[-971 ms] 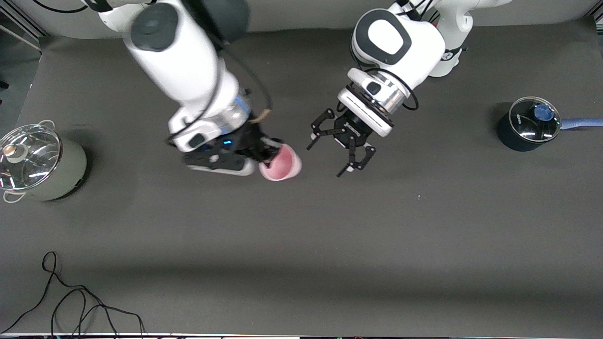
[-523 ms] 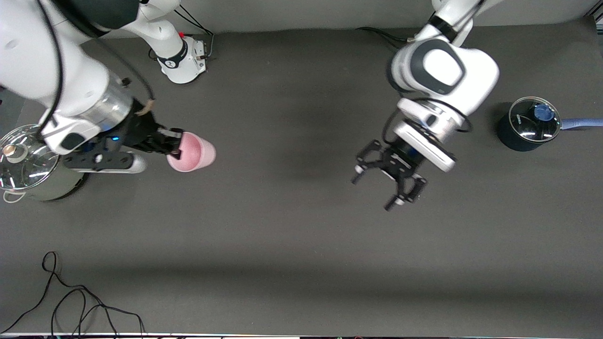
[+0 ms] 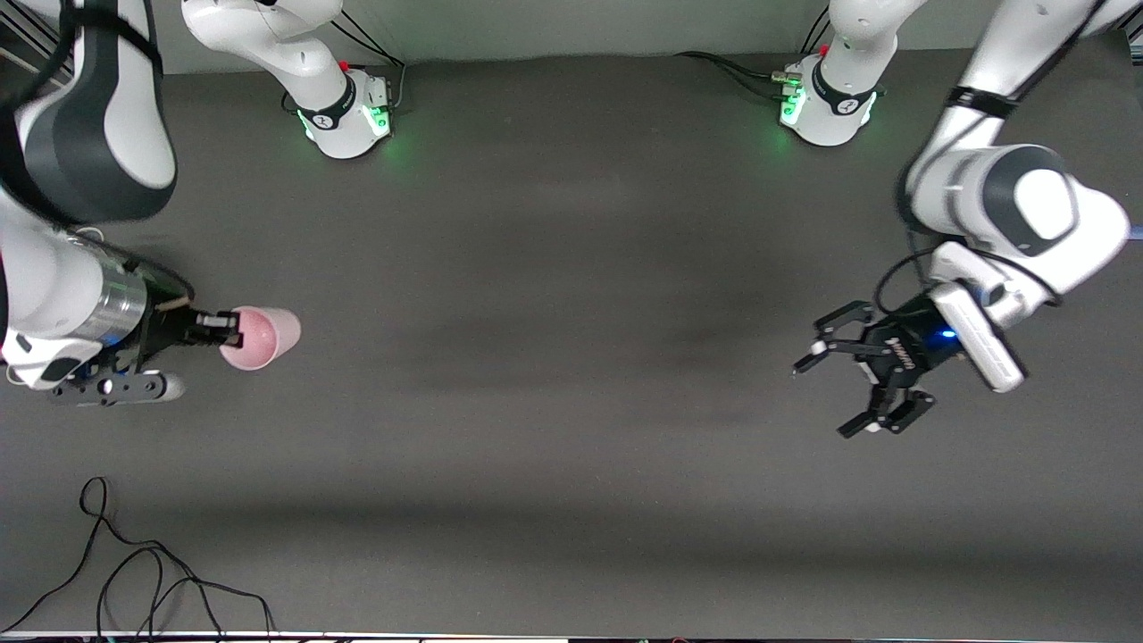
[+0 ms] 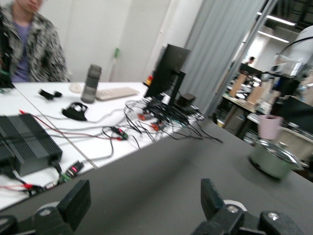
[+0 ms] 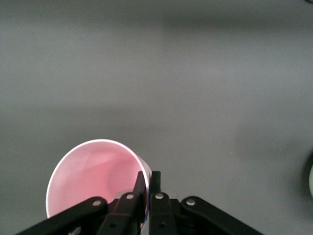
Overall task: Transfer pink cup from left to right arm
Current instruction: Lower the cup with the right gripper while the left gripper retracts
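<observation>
The pink cup (image 3: 261, 337) hangs from my right gripper (image 3: 230, 329), which is shut on its rim, one finger inside and one outside. It is over the table at the right arm's end. In the right wrist view the cup's open mouth (image 5: 90, 177) sits just beside my right gripper (image 5: 148, 179). My left gripper (image 3: 827, 396) is open and empty over the table toward the left arm's end, well apart from the cup. In the left wrist view my left gripper (image 4: 142, 201) has its jaws wide apart over bare table, with the cup (image 4: 270, 127) small in the distance.
A pale-green pot (image 4: 272, 158) with a glass lid stands under the cup in the left wrist view; the right arm hides it in the front view. A black cable (image 3: 134, 567) lies near the table's front edge. The arm bases (image 3: 344, 112) stand at the back.
My right gripper has carried the cup away toward the right arm's end of the table. My left gripper, still open, has pulled back toward the left arm's end. The gap between them has widened.
</observation>
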`<state>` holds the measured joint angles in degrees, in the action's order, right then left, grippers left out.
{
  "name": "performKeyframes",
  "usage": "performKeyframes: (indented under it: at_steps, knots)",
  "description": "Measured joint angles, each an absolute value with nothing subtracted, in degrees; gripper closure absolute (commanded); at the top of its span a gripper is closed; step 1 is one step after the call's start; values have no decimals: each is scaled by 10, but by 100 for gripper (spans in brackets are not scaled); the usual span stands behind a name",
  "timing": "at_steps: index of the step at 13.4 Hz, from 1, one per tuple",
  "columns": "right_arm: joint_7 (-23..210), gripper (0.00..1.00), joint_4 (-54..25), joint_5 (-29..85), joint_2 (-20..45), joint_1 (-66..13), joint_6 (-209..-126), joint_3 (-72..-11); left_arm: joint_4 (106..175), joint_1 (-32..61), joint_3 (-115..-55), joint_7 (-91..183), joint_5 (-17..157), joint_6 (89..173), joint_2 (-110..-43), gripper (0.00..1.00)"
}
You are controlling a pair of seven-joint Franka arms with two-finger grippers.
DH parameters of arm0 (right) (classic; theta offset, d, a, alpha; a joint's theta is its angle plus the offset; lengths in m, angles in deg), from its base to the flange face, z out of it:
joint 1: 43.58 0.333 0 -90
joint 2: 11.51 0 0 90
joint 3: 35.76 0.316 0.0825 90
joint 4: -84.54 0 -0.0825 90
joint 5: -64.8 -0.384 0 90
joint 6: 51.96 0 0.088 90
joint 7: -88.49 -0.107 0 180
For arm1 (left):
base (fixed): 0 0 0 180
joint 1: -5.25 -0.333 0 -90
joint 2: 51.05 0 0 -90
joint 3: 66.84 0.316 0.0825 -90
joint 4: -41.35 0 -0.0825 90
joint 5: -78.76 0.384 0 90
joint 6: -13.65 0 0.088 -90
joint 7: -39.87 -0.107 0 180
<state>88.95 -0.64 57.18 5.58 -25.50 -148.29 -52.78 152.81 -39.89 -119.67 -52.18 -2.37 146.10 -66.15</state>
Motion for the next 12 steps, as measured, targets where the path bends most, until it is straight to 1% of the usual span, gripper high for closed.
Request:
performKeyframes:
  at_steps: [1,3,7,9,10,12]
  knots:
    - [899,100,-61,572,47,-255,-1542,-535,1520,-428,-1197,-458,52,1407,-661,0]
    - [904,100,-166,572,32,-253,-1651,-536,1483,-468,-1197,-335,177,1314,-661,0]
    - [904,100,-320,572,27,-244,-1838,-532,1389,-504,-1199,-141,390,1167,-658,0]
    - [904,100,-374,572,29,-243,-1906,-528,1333,-506,-1201,-57,505,1091,-657,0]
    - [904,100,-391,572,31,-241,-1925,-527,1311,-506,-1206,-22,559,1065,-656,0]
    - [904,100,-410,572,37,-233,-1955,-527,1289,-494,-1218,49,664,1036,-648,0]
